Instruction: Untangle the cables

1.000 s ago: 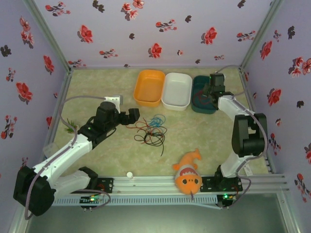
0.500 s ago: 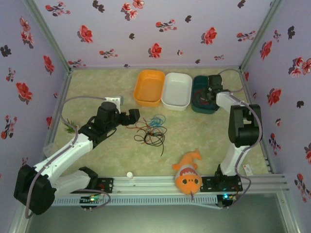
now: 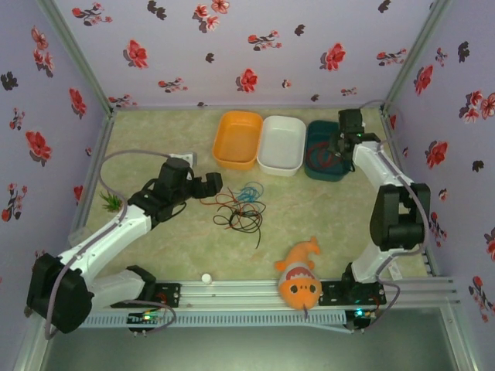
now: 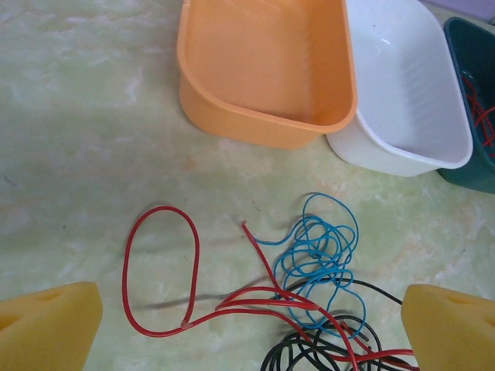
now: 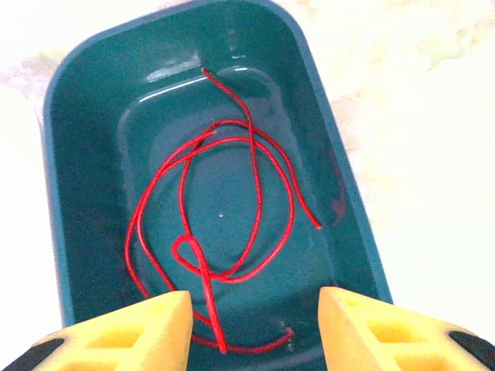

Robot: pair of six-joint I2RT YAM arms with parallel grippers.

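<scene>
A tangle of red, blue and black cables lies mid-table. In the left wrist view a red loop spreads left of the blue coil, with black strands below. My left gripper hovers just left of the tangle, open, its yellow pads wide apart around empty space. Separate red cables lie loosely coiled inside the teal tray. My right gripper hangs over that tray, open, and these cables rest on the tray floor below it.
An orange tray and a white tray stand left of the teal one along the back. An orange fish toy lies near the front rail. A small green plant piece sits at the left edge. Flowered walls enclose the table.
My right gripper has opened over the teal tray and let go of a red cable, which now lies inside. The right arm shifted slightly. The left arm barely moved.
</scene>
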